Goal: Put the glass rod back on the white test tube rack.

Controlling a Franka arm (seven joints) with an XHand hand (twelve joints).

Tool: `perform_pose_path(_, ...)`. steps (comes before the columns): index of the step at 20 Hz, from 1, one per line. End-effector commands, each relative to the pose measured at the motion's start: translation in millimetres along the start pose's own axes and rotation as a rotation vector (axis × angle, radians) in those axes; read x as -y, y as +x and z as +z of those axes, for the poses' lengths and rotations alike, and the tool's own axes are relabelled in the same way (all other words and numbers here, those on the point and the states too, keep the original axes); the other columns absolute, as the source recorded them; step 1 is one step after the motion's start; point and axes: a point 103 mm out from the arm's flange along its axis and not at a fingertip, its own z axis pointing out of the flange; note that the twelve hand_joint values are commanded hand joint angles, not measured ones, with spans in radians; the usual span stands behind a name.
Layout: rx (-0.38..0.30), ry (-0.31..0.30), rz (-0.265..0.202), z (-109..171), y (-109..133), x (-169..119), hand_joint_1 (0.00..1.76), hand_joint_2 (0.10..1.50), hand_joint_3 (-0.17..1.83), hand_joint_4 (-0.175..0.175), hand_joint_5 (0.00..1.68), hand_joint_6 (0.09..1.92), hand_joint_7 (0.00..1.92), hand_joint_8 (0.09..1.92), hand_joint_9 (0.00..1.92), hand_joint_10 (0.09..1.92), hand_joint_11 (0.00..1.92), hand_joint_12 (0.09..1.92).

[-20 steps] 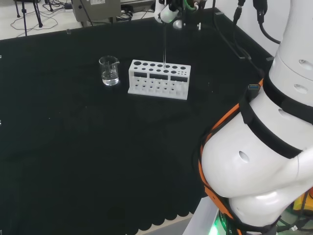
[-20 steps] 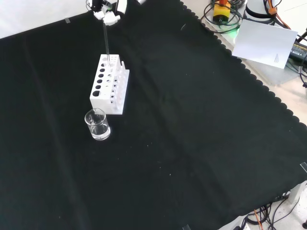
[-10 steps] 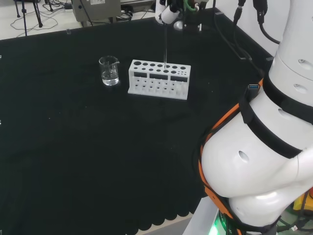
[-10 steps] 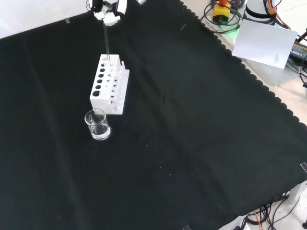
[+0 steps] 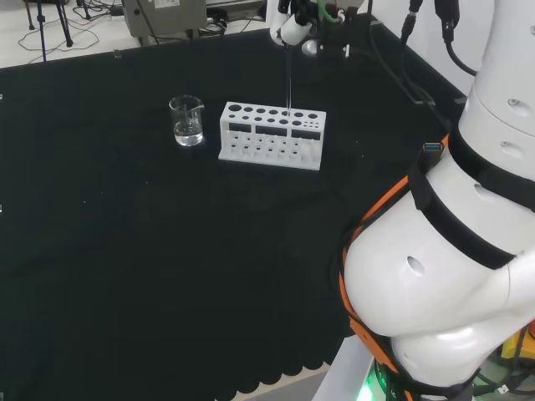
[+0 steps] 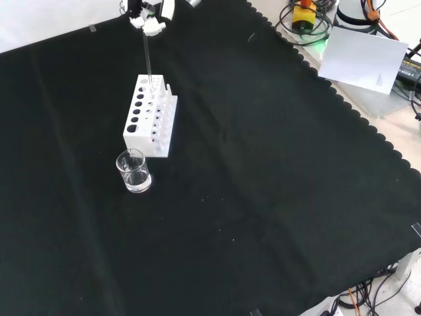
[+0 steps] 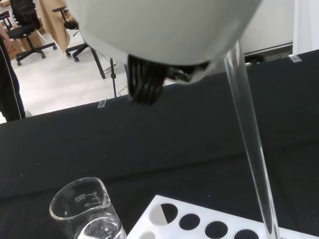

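Glass, thin and stiff, the glass rod point(image 5: 288, 79) hangs upright from the hand point(image 5: 292, 23), fingers clamped on its top end, its tip at the white test tube rack point(image 5: 272, 135) holes. It looks slippery and breakable, so holding high seems sensible. The beaker point(image 7: 88, 211) carries small print I can't read.

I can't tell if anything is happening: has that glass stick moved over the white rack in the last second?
Yes. In the head view the glass rod has shifted slightly right along the white rack.
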Motion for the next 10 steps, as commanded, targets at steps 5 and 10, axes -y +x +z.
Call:
perform_pose_path(5,-0.004,-0.006,-0.008,-3.4,8.5,-6.8,1.23,0.39,1.05,-0.175,1.41,0.63,1.64,0.82,1.90,0.70,1.50,1.10)
perform_pose_path(10,0.002,-0.012,-0.018,-7.6,14.1,-8.3,1.23,0.39,1.05,-0.175,1.41,0.63,1.64,0.82,1.90,0.70,1.50,1.10)
